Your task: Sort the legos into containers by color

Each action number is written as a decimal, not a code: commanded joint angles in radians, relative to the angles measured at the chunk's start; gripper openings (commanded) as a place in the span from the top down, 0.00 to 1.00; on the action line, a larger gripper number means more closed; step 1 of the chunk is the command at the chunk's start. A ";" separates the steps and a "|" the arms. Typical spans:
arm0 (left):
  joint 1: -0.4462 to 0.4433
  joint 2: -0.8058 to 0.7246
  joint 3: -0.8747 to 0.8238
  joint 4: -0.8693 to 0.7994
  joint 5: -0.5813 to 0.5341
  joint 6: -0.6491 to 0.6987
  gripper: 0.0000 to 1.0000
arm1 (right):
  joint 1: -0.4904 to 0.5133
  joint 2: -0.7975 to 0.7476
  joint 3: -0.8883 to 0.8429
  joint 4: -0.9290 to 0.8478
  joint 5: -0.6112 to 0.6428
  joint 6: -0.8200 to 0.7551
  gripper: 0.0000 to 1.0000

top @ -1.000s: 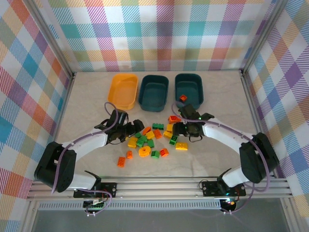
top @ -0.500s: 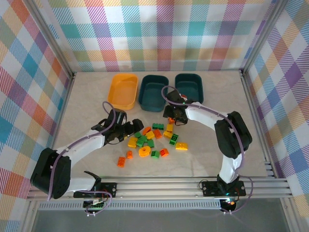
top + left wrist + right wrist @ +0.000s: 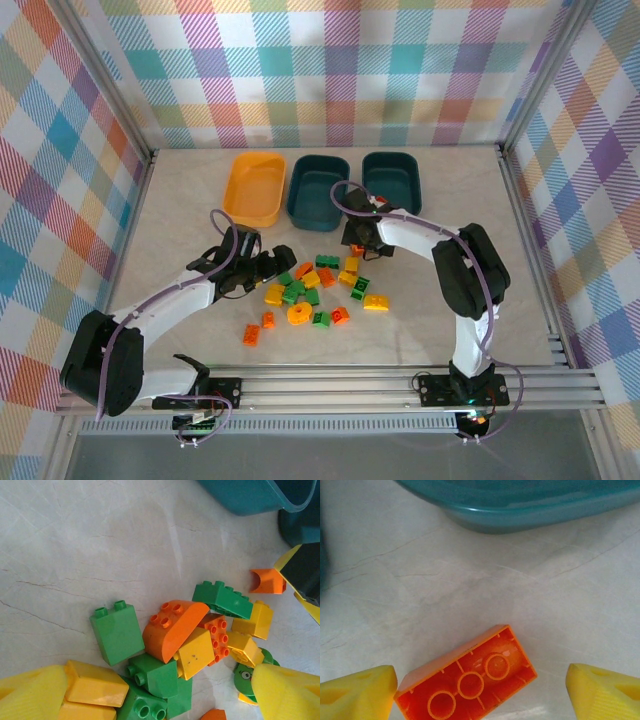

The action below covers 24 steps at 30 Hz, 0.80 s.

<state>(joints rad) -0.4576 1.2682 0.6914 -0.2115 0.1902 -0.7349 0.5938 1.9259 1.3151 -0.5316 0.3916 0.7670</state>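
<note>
The legos [image 3: 312,284] lie in a loose pile of yellow, green and orange bricks on the table in front of the containers: a yellow tub [image 3: 255,188] and two teal tubs [image 3: 318,190] [image 3: 391,185]. My left gripper [image 3: 160,695] is open low over the pile's left end, with a yellow brick [image 3: 95,684] and green bricks [image 3: 152,674] between its fingers. My right gripper [image 3: 480,690] is open at the pile's far edge, straddling an upturned orange brick [image 3: 467,682] that lies on the table without touching either finger.
The rim of a teal tub [image 3: 520,505] rises just beyond the right gripper. In the left wrist view the same orange brick [image 3: 267,580] lies beside the right gripper's dark body [image 3: 305,572]. Metal frame rails and plaid walls close in the table.
The right arm swung left and back from the pile's right side to the orange brick near the teal tubs, and its jaws spread wider. The left gripper hardly moved.
</note>
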 commanded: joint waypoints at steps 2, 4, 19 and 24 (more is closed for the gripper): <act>-0.009 -0.009 -0.008 -0.005 -0.002 0.024 0.05 | -0.031 -0.063 -0.097 -0.011 0.023 -0.036 0.13; -0.008 -0.009 -0.004 -0.004 0.006 0.022 0.05 | -0.044 -0.098 -0.132 -0.015 0.023 -0.042 0.14; -0.008 0.065 0.036 0.020 0.060 0.013 0.06 | -0.095 -0.265 -0.241 0.019 -0.104 -0.109 0.14; -0.009 0.041 0.034 -0.001 0.044 0.019 0.06 | -0.101 -0.281 -0.266 0.043 -0.152 -0.107 0.14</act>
<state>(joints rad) -0.4576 1.3285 0.7021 -0.1974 0.2272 -0.7349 0.5030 1.6791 1.0664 -0.5068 0.2897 0.6689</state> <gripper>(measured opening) 0.942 0.858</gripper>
